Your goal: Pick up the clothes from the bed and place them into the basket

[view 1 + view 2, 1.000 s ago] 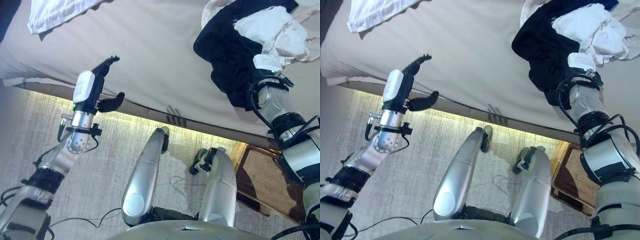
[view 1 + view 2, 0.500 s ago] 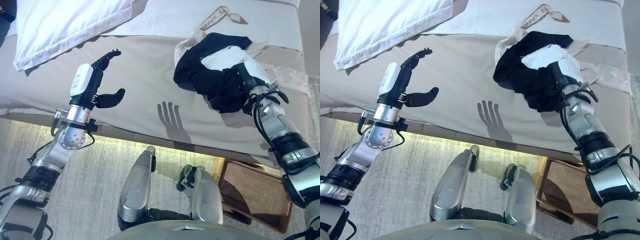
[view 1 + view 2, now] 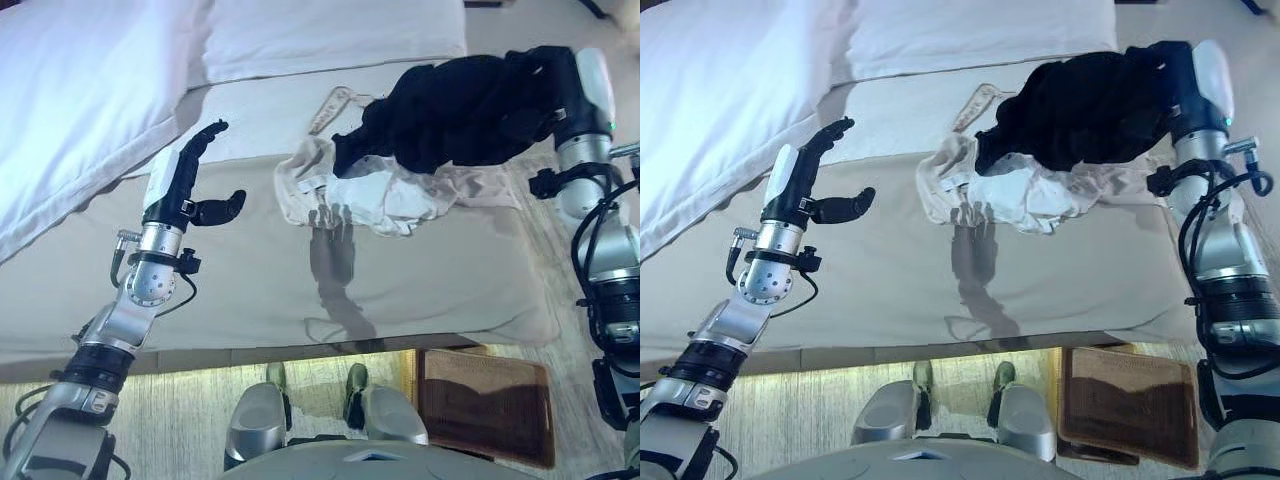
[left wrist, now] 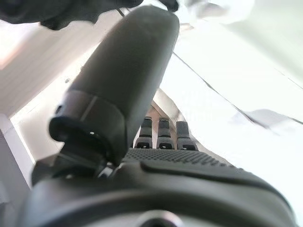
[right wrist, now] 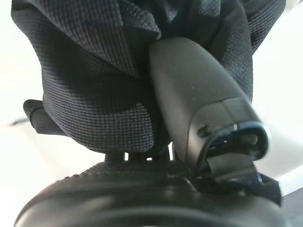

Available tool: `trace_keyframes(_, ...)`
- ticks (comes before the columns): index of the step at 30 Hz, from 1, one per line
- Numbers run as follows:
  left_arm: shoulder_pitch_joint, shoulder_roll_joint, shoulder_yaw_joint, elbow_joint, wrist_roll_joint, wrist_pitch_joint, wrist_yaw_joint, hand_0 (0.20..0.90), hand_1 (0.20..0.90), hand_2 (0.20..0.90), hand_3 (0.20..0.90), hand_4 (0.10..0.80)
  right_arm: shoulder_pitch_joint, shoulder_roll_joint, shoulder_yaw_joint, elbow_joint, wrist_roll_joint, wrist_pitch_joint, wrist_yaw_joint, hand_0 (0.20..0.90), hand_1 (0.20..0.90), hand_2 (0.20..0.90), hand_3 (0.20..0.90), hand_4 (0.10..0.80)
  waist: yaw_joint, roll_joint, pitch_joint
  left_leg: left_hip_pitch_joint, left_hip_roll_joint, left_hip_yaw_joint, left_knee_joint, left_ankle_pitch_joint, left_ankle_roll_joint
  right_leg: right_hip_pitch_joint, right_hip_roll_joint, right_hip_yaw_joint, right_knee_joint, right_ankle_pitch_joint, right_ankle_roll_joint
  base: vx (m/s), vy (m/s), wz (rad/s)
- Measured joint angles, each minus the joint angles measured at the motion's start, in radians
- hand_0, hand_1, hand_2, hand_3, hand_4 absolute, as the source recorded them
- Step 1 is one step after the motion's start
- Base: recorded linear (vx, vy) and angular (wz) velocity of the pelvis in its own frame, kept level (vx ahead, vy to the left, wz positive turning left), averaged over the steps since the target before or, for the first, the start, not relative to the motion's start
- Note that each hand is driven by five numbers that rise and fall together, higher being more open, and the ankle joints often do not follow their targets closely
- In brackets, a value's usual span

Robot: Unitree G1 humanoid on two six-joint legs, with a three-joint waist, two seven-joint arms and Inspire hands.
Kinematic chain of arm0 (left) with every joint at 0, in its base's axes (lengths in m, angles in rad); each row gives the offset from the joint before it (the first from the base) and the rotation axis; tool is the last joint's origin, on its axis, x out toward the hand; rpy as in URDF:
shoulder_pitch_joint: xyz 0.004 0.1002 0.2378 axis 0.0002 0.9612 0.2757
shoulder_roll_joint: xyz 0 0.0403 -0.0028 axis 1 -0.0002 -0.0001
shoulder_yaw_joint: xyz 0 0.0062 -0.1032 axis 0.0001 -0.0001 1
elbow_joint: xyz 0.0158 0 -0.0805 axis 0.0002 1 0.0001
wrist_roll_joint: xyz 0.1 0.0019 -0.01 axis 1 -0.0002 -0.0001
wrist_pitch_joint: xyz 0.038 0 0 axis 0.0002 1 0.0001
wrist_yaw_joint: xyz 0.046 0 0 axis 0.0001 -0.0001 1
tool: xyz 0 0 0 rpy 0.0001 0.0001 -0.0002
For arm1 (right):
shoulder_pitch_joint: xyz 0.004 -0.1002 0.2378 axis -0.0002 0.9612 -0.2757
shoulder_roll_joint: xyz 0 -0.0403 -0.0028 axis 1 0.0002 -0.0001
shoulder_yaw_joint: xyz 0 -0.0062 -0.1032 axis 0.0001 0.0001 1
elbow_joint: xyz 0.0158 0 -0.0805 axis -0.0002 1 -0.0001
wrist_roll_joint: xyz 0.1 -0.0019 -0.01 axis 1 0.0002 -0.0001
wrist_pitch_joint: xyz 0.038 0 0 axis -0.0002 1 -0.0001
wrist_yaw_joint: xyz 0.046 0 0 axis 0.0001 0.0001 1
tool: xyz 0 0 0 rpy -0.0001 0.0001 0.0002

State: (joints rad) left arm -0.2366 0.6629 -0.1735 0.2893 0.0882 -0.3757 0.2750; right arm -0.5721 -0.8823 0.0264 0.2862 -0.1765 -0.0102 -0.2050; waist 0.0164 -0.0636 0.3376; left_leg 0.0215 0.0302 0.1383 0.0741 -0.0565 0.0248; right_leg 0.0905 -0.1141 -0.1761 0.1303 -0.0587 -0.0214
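A black garment (image 3: 450,110) hangs bunched over the far right part of the bed (image 3: 400,290), and my right hand (image 3: 578,85) is shut on its right end. In the right wrist view the thumb (image 5: 199,90) presses into the black cloth (image 5: 90,90), which wraps over the fingers. Beneath it a cream-white garment (image 3: 370,195) lies crumpled on the beige sheet. My left hand (image 3: 188,185) hovers open over the sheet to the left of the clothes, holding nothing; its thumb (image 4: 128,80) stands out from straight fingers. A brown wicker basket (image 3: 485,405) stands on the floor by the bed's front right corner.
Two white pillows (image 3: 70,120) (image 3: 330,35) lie at the head of the bed, to the left and behind the clothes. The bed's front edge (image 3: 300,350) runs across just before me. Pale carpet (image 3: 790,420) shows below it.
The camera has swung up over the bed. My right hand has lifted the black garment up and to the right, leaving the cream-white one on the sheet. The left hand stays open.
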Motion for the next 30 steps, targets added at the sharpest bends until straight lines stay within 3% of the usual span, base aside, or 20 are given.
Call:
trace_keyframes(1, 0.004, -0.004, -0.018, 0.005, 0.0, -0.001, -0.001, 0.9, 0.9, 0.9, 0.9, 0.8, 0.003, -0.045, -0.01, 0.002, 0.001, 0.002, -0.001, 0.3, 0.3, 0.3, 0.2, 0.1, -0.017, 0.049, -0.021, 0.015, 0.03, 0.004, -0.1, 0.15, 0.037, 0.006, 0.032, 0.004, 0.013, -0.009, 0.015, -0.01, 0.015, -0.12)
trace_keyframes(2, 0.003, -0.003, -0.017, 0.017, 0.0, -0.004, -0.001, 0.9, 0.9, 0.9, 0.9, 0.8, 0.015, -0.061, -0.029, 0.002, 0.004, 0.003, -0.008, 0.3, 0.3, 0.3, 0.2, 0.1, -0.033, 0.048, -0.021, 0.056, 0.026, 0.006, -0.142, 0.166, 0.025, 0.003, 0.024, 0.011, 0.061, -0.023, 0.037, -0.017, 0.023, -0.12)
trace_keyframes(3, -0.001, -0.006, -0.017, 0.03, 0.0, -0.005, 0.0, 0.9, 0.9, 0.9, 0.9, 0.8, 0.02, -0.081, -0.032, 0.002, 0.009, 0.008, -0.011, 0.3, 0.3, 0.3, 0.2, 0.1, -0.051, 0.053, -0.022, 0.073, 0.03, 0.009, -0.151, 0.169, 0.033, -0.055, 0.018, 0.016, 0.156, -0.059, 0.061, -0.018, 0.019, -0.07)
trace_keyframes(4, -0.004, -0.007, -0.014, 0.054, -0.001, -0.019, -0.001, 0.9, 0.9, 0.9, 0.9, 0.8, 0.025, -0.098, -0.034, 0.001, 0.014, 0.012, -0.01, 0.3, 0.3, 0.3, 0.2, 0.1, -0.066, 0.055, -0.034, 0.078, 0.033, 0.012, -0.16, 0.169, 0.033, -0.073, 0.023, 0.028, 0.125, -0.07, 0.075, -0.032, 0.024, -0.06)
trace_keyframes(6, -0.016, 0.01, -0.014, 0.076, 0.002, -0.023, -0.004, 0.9, 0.9, 0.9, 0.9, 0.8, 0.027, -0.116, -0.05, -0.001, 0.021, 0.015, -0.011, 0.3, 0.3, 0.3, 0.2, 0.1, -0.073, 0.012, -0.051, 0.076, -0.002, 0.027, -0.161, 0.163, 0.025, -0.092, 0.008, 0.031, -0.041, 0.03, 0.074, -0.013, 0.008, -0.03)
trace_keyframes(7, -0.012, 0.002, -0.015, 0.086, 0.001, -0.024, -0.005, 0.9, 0.9, 0.9, 0.9, 0.8, 0.029, -0.117, -0.074, -0.002, 0.024, 0.018, -0.014, 0.3, 0.3, 0.3, 0.2, 0.1, -0.081, 0.015, -0.053, 0.077, 0.002, 0.025, -0.162, 0.16, 0.021, -0.074, 0.014, 0.031, -0.06, 0.046, 0.093, -0.022, 0.015, -0.11)
trace_keyframes(15, 0.014, -0.009, -0.037, 0.132, 0.011, -0.068, -0.027, 0.9, 0.9, 0.9, 0.9, 0.8, 0.154, -0.176, -0.216, -0.04, 0.08, 0.059, -0.026, 0.3, 0.3, 0.3, 0.2, 0.1, -0.104, 0.02, -0.057, 0.114, 0.024, 0.105, -0.163, 0.111, -0.052, -0.052, 0.053, 0.121, -0.13, 0.078, 0.088, -0.03, 0.03, -0.33)
trace_keyframes(24, 0.035, -0.024, -0.104, 0.159, 0.033, -0.11, -0.03, 0.9, 0.9, 0.9, 0.9, 0.8, 0.385, -0.201, -0.391, -0.042, 0.121, 0.106, -0.052, 0.3, 0.3, 0.3, 0.2, 0.1, -0.222, 0.037, -0.091, 0.11, 0.024, 0.18, -0.163, 0.105, -0.052, -0.088, 0.064, 0.202, -0.156, 0.113, 0.095, 0.014, 0.009, -0.27)
trace_keyframes(30, 0.051, -0.026, -0.104, 0.177, 0.033, -0.109, -0.027, 0.9, 0.9, 0.9, 0.9, 0.8, 0.538, -0.201, -0.461, -0.041, 0.125, 0.104, -0.053, 0.3, 0.3, 0.3, 0.2, 0.1, -0.255, 0.048, -0.123, 0.111, 0.03, 0.224, -0.167, 0.089, -0.07, -0.104, 0.071, 0.247, -0.173, 0.12, 0.099, 0.011, -0.017, -0.25)
